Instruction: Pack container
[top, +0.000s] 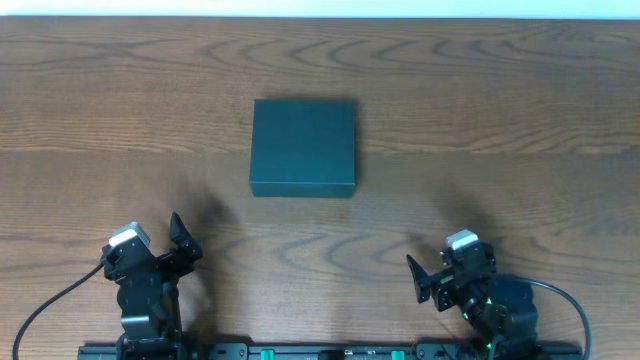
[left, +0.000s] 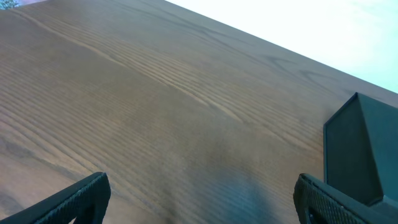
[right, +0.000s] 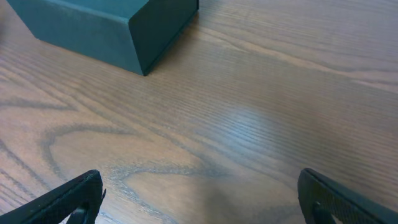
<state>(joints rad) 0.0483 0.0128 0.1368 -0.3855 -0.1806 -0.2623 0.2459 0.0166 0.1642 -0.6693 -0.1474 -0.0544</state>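
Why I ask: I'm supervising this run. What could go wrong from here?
1. The box lies closed and loose on the smooth table; prying at its lid could slide it instead.
2. Its hinge side does not show, so an arm might try the wrong edge.
3. Nothing to pack appears in any view.

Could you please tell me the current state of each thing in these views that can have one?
container: lid closed, lying flat on the table, touched by neither gripper.
left gripper: open, empty, apart from the container.
right gripper: open, empty, apart from the container.
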